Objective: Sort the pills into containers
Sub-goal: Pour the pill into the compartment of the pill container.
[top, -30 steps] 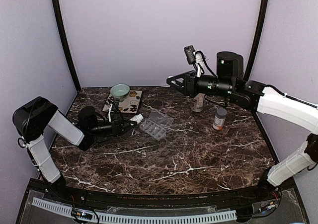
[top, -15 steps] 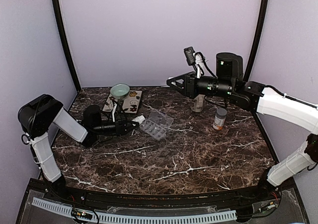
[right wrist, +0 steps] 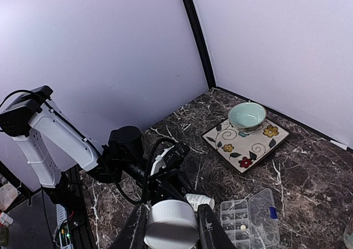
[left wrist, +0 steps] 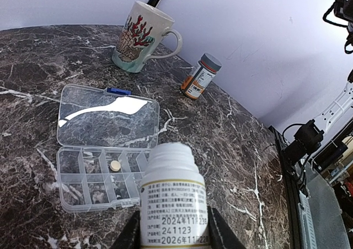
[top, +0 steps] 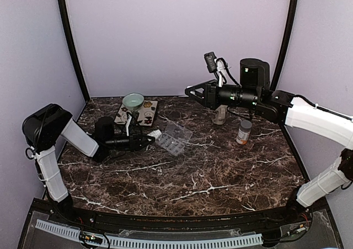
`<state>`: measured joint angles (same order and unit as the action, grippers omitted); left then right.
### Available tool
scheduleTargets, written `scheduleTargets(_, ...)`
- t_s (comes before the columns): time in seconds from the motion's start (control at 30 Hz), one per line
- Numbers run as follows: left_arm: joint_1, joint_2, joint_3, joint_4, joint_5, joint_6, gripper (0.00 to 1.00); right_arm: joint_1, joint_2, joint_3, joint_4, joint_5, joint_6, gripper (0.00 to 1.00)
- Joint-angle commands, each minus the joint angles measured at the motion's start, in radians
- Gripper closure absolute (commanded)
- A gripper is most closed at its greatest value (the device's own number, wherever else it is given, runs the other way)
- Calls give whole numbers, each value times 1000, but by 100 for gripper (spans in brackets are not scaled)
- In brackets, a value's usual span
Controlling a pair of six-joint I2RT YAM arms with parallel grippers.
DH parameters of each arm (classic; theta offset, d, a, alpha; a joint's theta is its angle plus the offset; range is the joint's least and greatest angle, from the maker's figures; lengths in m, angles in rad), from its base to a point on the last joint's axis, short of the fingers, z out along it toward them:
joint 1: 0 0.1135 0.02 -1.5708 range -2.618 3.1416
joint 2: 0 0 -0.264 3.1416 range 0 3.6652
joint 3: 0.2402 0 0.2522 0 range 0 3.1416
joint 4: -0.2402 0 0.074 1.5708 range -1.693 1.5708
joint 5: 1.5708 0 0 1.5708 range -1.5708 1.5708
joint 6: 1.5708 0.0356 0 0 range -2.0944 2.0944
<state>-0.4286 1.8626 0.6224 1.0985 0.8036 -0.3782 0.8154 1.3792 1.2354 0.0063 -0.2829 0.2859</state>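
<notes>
The clear pill organizer [top: 174,138] lies open on the marble, lid folded back. In the left wrist view the organizer [left wrist: 102,149] holds one pale round pill [left wrist: 115,165] in a middle cell. My left gripper [top: 148,137] is shut on the small white bottle [left wrist: 174,196], which is uncapped and held sideways with its mouth at the organizer's near edge. My right gripper [top: 193,93] is raised high at the back, shut on the white cap [right wrist: 170,224]. From there the bottle [right wrist: 199,201] and the organizer [right wrist: 248,221] show below.
An orange grey-capped pill bottle [top: 244,131] and a patterned mug [top: 220,115] stand at the back right. A flowered square plate [top: 136,112] with a pale green bowl [top: 133,101] sits at the back left, behind my left arm.
My left arm has reached a little further right, bringing the white bottle closer to the organizer. The right arm has barely moved.
</notes>
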Motion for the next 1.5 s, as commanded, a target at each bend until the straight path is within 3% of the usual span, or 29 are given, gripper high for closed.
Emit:
scheduleTargets(0.0, 8, 14, 23, -19, 0, 23, 100, -4, -16, 2, 35, 10, -1, 98)
scheduleTargets(1.47, 9, 92, 77, -124, -55, 90, 100, -5, 1, 6, 40, -6, -5, 98)
